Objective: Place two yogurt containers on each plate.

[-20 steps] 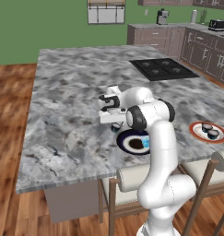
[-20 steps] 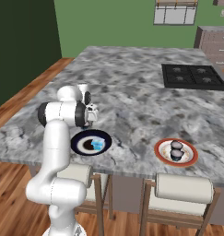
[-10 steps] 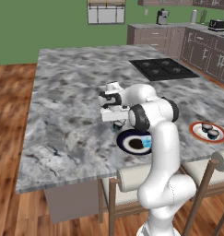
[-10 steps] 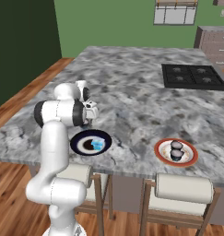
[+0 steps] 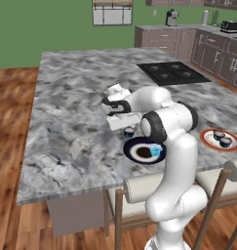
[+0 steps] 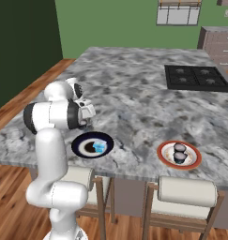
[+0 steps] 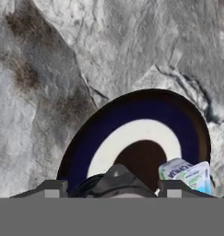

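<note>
My gripper [image 5: 126, 125] hangs over the counter just beyond the far rim of the dark navy plate [image 5: 139, 151], shut on a round dark yogurt cup [image 5: 128, 132]. In the hand view that cup [image 7: 115, 180] sits between the two fingertips [image 7: 52, 187], with the navy plate [image 7: 132, 115] right ahead. A light-blue yogurt tub [image 5: 156, 149] stands on the navy plate's right side; it also shows in the hand view [image 7: 187, 174]. To the right, the orange-rimmed white plate [image 5: 207, 139] carries two dark yogurt cups [image 5: 219, 135], [image 5: 225, 142].
The plates lie near the front edge of a grey marble island [image 5: 76, 97]. A black cooktop [image 5: 173, 72] is set in at the far right. Two padded stools [image 5: 139, 188] stand against the front edge beside my base.
The gripper has moved a little toward the navy plate with the dark cup in it. The plates and the other tubs have stayed put.
</note>
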